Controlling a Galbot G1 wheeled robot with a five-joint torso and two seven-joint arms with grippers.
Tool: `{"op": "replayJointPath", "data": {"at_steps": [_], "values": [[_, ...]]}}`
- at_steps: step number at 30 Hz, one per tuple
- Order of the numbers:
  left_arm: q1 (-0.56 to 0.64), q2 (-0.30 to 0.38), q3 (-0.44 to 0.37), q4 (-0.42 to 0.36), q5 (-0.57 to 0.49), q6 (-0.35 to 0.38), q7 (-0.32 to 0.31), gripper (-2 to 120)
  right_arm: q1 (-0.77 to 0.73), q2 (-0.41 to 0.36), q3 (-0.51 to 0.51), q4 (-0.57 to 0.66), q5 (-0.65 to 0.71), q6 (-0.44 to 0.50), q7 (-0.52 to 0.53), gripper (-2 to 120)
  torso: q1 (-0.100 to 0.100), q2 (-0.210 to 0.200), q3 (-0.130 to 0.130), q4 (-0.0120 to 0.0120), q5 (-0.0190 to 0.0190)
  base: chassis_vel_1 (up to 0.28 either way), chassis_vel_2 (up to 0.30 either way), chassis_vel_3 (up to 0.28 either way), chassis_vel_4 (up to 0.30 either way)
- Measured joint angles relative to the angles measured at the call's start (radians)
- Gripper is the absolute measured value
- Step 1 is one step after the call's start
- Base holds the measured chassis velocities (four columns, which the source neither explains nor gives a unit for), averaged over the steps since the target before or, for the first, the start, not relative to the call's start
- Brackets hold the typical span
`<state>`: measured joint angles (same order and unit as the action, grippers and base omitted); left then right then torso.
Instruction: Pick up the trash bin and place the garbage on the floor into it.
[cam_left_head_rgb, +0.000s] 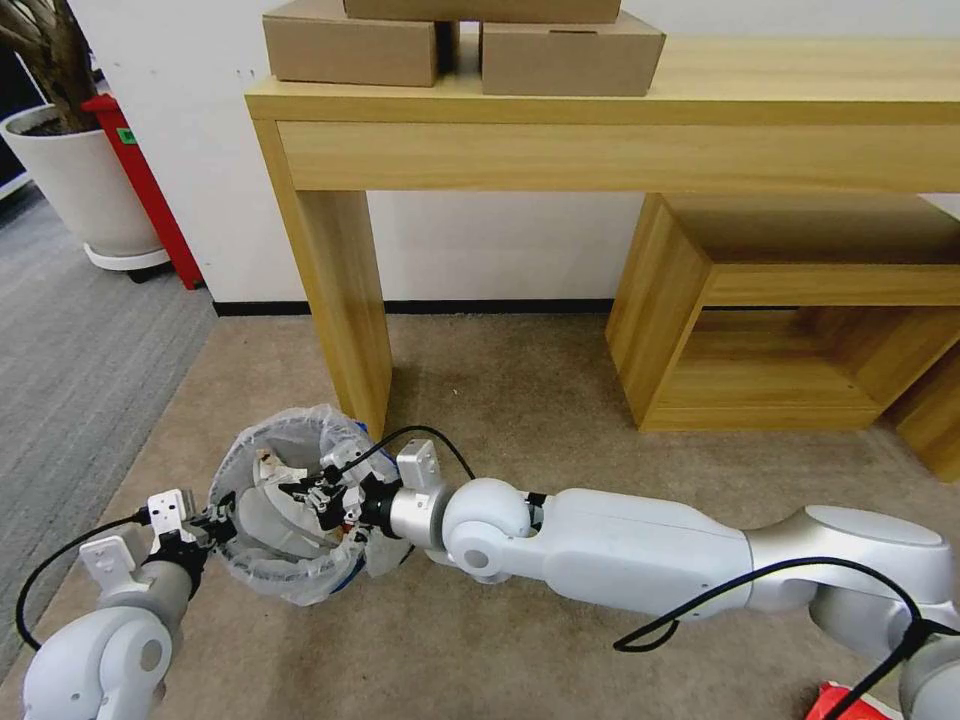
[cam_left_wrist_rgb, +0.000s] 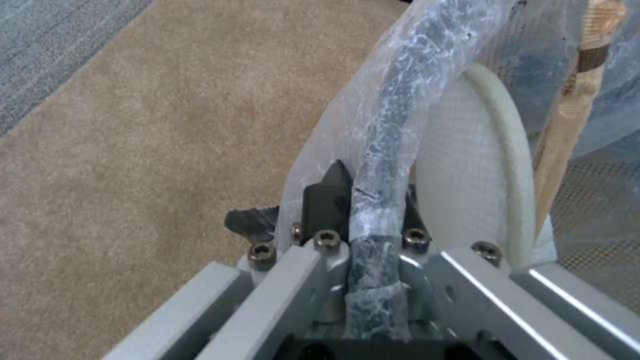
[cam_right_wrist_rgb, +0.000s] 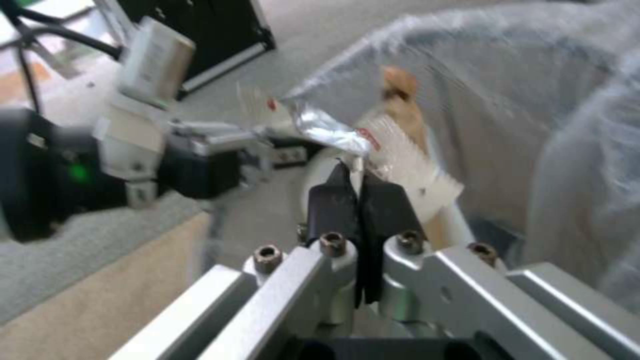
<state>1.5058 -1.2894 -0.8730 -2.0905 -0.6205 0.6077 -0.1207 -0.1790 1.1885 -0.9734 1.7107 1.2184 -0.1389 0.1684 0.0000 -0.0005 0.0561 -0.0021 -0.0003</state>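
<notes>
The left hand is clenched on the rim of the trash bin, its dark fingers pinching the bag-wrapped edge from both sides, so the bin hangs tilted just above the beige carpet beside the desk leg. The right hand reaches into the bin's mouth from the other side; its black fingers are pressed together on the corner of a silvery wrapper, one piece of the garbage, held over the liner.

The weak point, as I judge it, is the left grip: it holds only a thin strip of rim through slippery plastic, and the bin is leaning. A nudge from the right arm could make the rim slide out or swing the bin, spilling what lies inside, including a white slipper resting against the wall next to the left fingers. The loose liner could also snag on the right hand's fingers when it pulls away, dragging the bag off the rim. If the wrapper sticks to the pads on letting go, it may come back out. The two hands sit near each other and could bump.

A red-and-white scrap lies on the floor by the right elbow.
</notes>
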Motion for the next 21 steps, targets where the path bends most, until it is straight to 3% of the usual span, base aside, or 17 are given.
{"op": "replayJointPath", "data": {"at_steps": [7, 9, 11, 18, 21], "values": [[0.003, -0.003, 0.0, -0.002, 0.0, -0.001, 0.001, 0, -0.016, -0.001, 0.0, -0.02, -0.019, -0.003, 0.004, 27, 0.0, 0.0, 0.0, 0.0, 0.0, 0.0, 0.0, 0.0, 0.0], [0.003, -0.003, 0.0, -0.002, 0.0, -0.001, 0.002, 0, -0.018, -0.001, 0.0, -0.02, -0.02, -0.002, 0.004, 28, 0.0, 0.0, 0.0, 0.0, 0.0, 0.0, 0.0, 0.0, 0.0], [0.003, -0.003, 0.0, -0.002, 0.001, -0.001, 0.002, 0, -0.022, -0.001, 0.001, -0.02, -0.024, 0.0, 0.003, 42, 0.0, 0.0, 0.0, 0.0, 0.0, 0.0, 0.0, 0.0, 0.0], [0.004, -0.004, 0.0, -0.003, 0.002, -0.003, 0.002, 0, -0.032, -0.005, 0.025, -0.004, -0.022, 0.024, -0.008, 64, 0.0, 0.0, 0.0, 0.0, 0.0, 0.0, 0.0, 0.0, 0.0], [0.005, -0.001, -0.003, -0.001, 0.003, -0.003, 0.003, 0, -0.046, -0.03, 0.053, 0.014, -0.021, 0.039, -0.024, 81, 0.0, 0.0, 0.0, 0.0001, 0.0001, 0.0, 0.0, 0.0, 0.0]]}}
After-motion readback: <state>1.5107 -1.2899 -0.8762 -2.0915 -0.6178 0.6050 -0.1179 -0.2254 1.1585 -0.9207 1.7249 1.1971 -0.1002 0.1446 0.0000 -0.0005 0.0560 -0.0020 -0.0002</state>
